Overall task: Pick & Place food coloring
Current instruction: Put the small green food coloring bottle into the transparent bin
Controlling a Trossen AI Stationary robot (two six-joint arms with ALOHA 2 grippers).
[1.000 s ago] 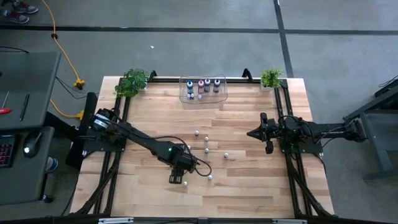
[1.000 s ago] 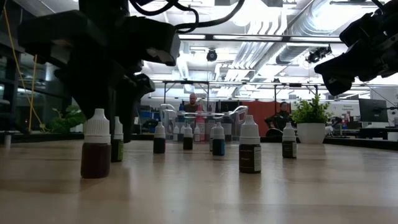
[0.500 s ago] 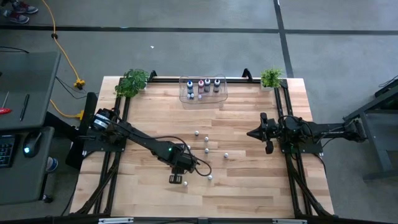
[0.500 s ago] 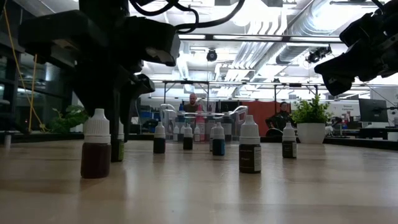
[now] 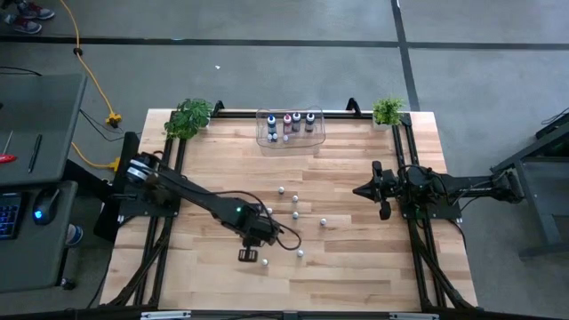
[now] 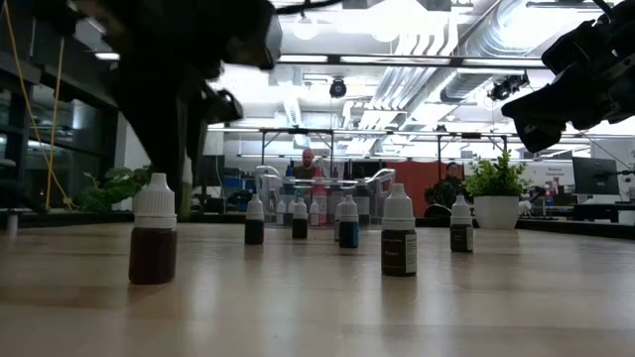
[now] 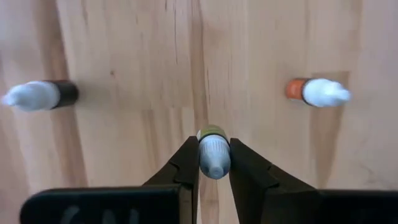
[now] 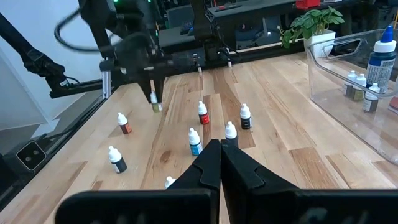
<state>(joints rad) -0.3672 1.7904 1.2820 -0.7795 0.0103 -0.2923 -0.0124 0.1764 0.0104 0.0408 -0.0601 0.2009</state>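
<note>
The left claw (image 7: 214, 163) is closed on a small green-bodied dropper bottle (image 7: 213, 150), which is gripped at its white cap between the two dark fingers (image 7: 185, 163). In the right wrist view this bottle (image 8: 155, 103) hangs clear of the wooden tabletop (image 5: 356, 258), held up under the left arm. In the high view the left claw (image 5: 250, 255) is seen over the near-middle part of the tabletop.

Beside the held bottle, two more small bottles stand on the wood: a dark-bodied one (image 7: 42, 94) to one side and an orange-bodied one (image 7: 314, 91) to the other, both well apart from it. More small white-capped bottles are scattered near the middle of the tabletop, among them a blue-bodied one (image 8: 195, 142), a red-bodied one (image 8: 203, 114) and a dark one (image 8: 245, 117). In the low view a brown-bodied bottle (image 6: 154, 242) stands nearest the camera, with a dark-labelled one (image 6: 399, 239) further along (no writing on any label can be read).

A clear plastic bin (image 5: 291, 128) sits at the far edge of the tabletop, between two small potted plants (image 5: 188, 116). Inside it stand the larger bottles, one with a blue body (image 8: 380, 56), along with a few small ones.

The right claw (image 8: 219, 163) is shut with nothing in it, its fingers pressed together, and it waits above the right side of the tabletop (image 5: 370, 189).

In the room beyond, a seated person (image 6: 448, 185) is visible behind the bin.
</note>
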